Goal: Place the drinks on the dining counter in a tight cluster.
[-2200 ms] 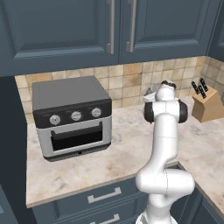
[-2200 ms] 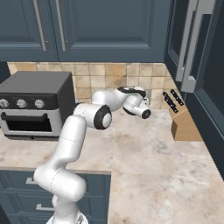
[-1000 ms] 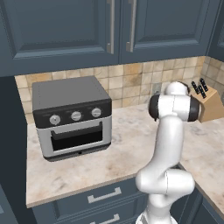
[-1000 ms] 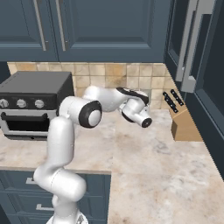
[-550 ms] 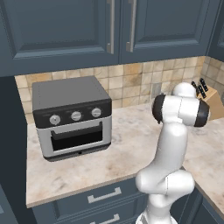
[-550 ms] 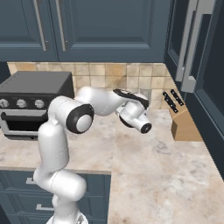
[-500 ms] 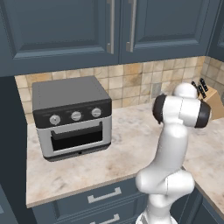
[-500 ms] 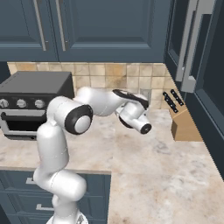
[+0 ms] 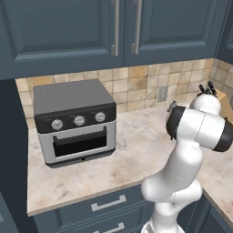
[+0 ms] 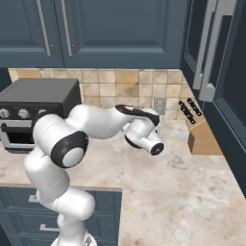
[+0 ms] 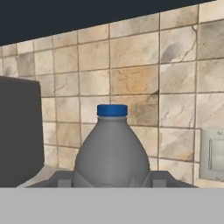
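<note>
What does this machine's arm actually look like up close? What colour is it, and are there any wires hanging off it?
The arm is a chain of smooth, rounded glossy white segments, joined by dark grey, nearly black rings and round caps. No loose cables are visible. Its end effector has two small grey finger tips.

Two rear base views over worktop point(image 9: 113, 159)
</note>
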